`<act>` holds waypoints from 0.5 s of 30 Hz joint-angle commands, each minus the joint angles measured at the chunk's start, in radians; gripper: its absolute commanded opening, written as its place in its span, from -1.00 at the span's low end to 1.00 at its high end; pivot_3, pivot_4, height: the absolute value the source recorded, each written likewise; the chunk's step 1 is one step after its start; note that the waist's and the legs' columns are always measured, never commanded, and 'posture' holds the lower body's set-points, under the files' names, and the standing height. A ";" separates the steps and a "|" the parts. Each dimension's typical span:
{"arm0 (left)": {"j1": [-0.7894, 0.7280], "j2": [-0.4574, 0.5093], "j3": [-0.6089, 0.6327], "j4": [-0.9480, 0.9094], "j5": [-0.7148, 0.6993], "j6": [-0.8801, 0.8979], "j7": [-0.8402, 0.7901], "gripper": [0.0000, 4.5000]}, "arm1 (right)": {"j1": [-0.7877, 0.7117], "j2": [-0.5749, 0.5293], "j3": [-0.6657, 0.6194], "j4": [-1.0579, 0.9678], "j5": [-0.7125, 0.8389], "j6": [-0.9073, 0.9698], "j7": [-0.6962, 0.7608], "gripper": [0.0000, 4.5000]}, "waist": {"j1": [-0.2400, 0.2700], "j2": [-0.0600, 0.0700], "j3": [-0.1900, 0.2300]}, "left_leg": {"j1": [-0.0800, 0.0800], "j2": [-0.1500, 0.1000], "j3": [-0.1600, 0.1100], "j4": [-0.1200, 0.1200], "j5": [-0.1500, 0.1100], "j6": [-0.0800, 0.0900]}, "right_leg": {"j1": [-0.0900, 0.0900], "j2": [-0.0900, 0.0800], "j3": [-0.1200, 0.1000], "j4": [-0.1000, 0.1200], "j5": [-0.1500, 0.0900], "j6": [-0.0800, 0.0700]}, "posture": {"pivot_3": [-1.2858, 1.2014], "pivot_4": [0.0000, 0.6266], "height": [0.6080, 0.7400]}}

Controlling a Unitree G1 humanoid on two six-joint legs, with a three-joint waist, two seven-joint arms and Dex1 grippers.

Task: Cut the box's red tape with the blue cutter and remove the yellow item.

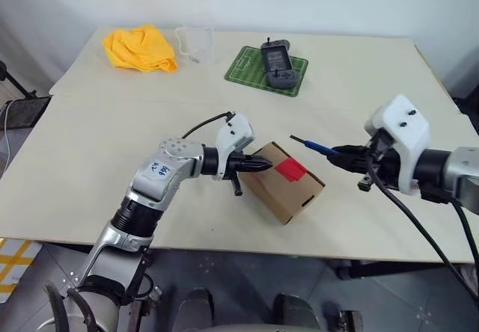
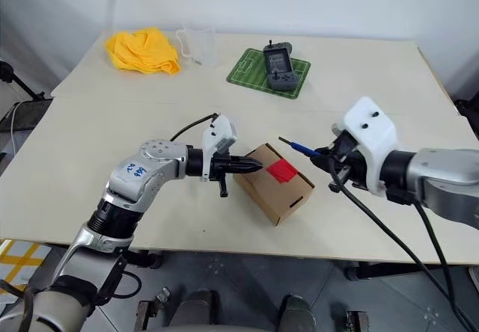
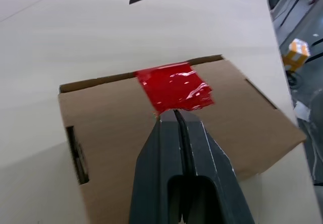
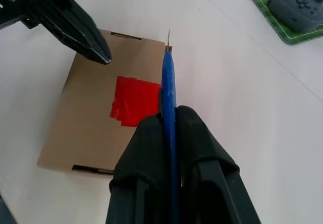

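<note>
The small brown cardboard box (image 1: 283, 182) is sitting near the surface's front edge, red tape square (image 1: 292, 170) facing up. The right hand (image 1: 340, 155) is gripping the slim blue cutter (image 1: 318, 147), tip pointing left toward the tape; the closed left hand (image 1: 263, 164) is at the box's top beside the tape.

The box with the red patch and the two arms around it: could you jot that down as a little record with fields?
box: brown carton on the table, flaps shut
red tape: uncut, across the top seam
left gripper: shut, tips at the box top beside the tape
right gripper: shut on the blue cutter
cutter: tip aimed toward the box, not yet on the tape
yellow item: cloth at the back left of the table
</note>
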 commanded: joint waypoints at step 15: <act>0.009 -0.030 -0.041 -0.012 0.041 0.077 0.045 -1.00 | -0.299 0.222 0.175 0.138 0.137 0.359 -0.372 -0.96 | 0.003 0.000 0.000 | 0.000 0.000 0.000 0.000 0.000 0.000 | 0.000 0.000 0.000 0.001 0.000 0.000 | 0.03 -0.52 1.00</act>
